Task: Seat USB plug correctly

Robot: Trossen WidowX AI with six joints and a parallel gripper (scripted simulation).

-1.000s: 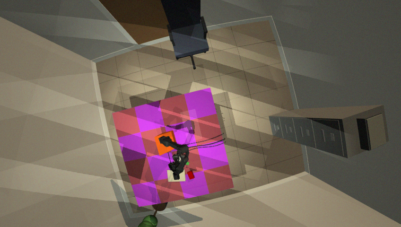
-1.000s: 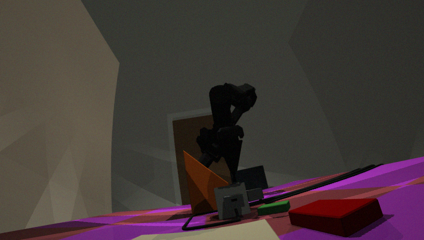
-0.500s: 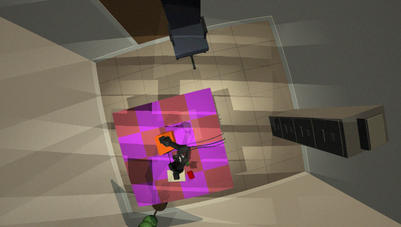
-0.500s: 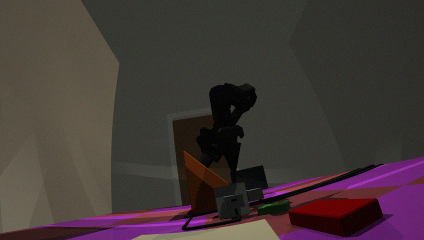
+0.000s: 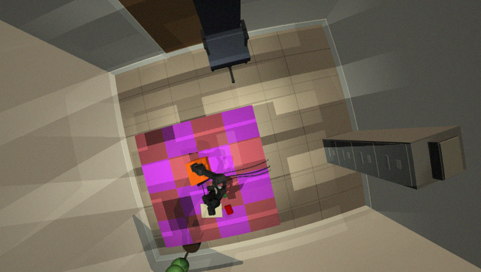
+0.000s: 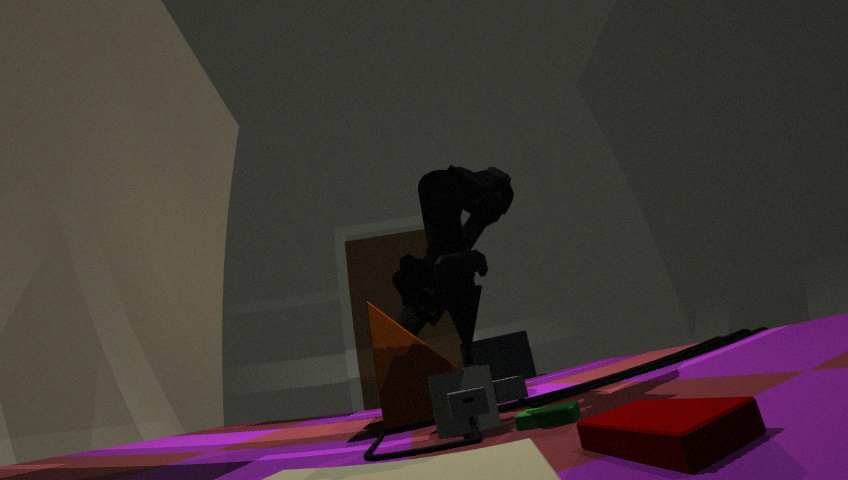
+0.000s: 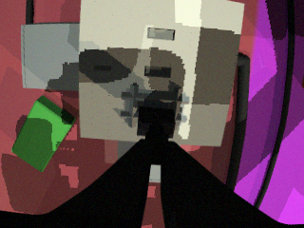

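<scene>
Two fingertips clamped on black USB plug (image 7: 156, 116), socket hidden beneath, plug's seating unclear.

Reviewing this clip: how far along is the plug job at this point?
Done: the gripper has reached the plug on top of the power cube.
In hand: its fingers are shut on that plug, over the cube's top face.
Left: apparently pulling it out, turning it, seating it fully, letting go and moving clear; whether it has lifted at all, I cannot tell.

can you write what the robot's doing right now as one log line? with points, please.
end effector (image 6: 468, 356) (image 7: 156, 150): shut on black plug (image 7: 156, 116) | plug: at top of power cube (image 6: 437, 404) (image 7: 214, 123) | release: not yet
</scene>
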